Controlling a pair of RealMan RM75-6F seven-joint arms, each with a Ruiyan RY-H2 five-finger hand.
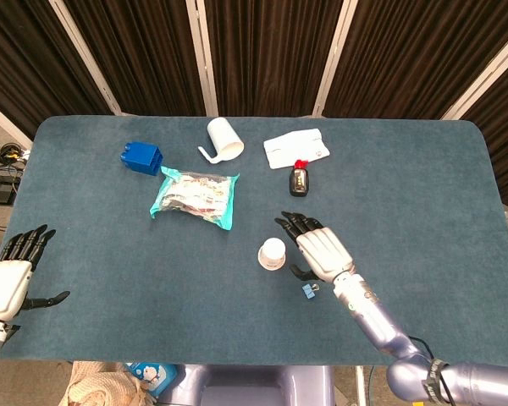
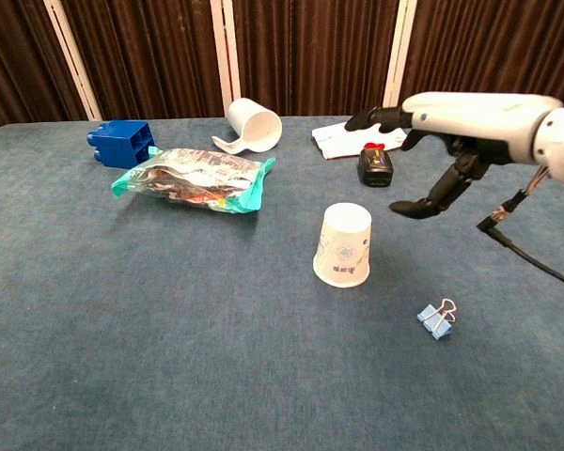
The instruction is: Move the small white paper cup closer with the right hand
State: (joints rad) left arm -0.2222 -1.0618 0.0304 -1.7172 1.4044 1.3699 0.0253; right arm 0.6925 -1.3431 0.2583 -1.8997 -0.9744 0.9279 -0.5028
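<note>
The small white paper cup point(image 1: 273, 253) point(image 2: 344, 244) stands upside down near the middle of the blue table. My right hand point(image 1: 320, 249) point(image 2: 456, 127) hovers just to the cup's right, palm down, fingers apart, holding nothing and not touching the cup. My left hand point(image 1: 13, 277) rests open at the table's near left corner, far from the cup; the chest view does not show it.
A blue binder clip point(image 1: 309, 290) point(image 2: 437, 318) lies just under the right hand's wrist side. Behind the cup sit a black device with a red tag point(image 1: 299, 180), a white cloth point(image 1: 296, 147), a tipped white mug point(image 1: 223, 139), a snack bag point(image 1: 195, 195) and a blue block point(image 1: 142, 157).
</note>
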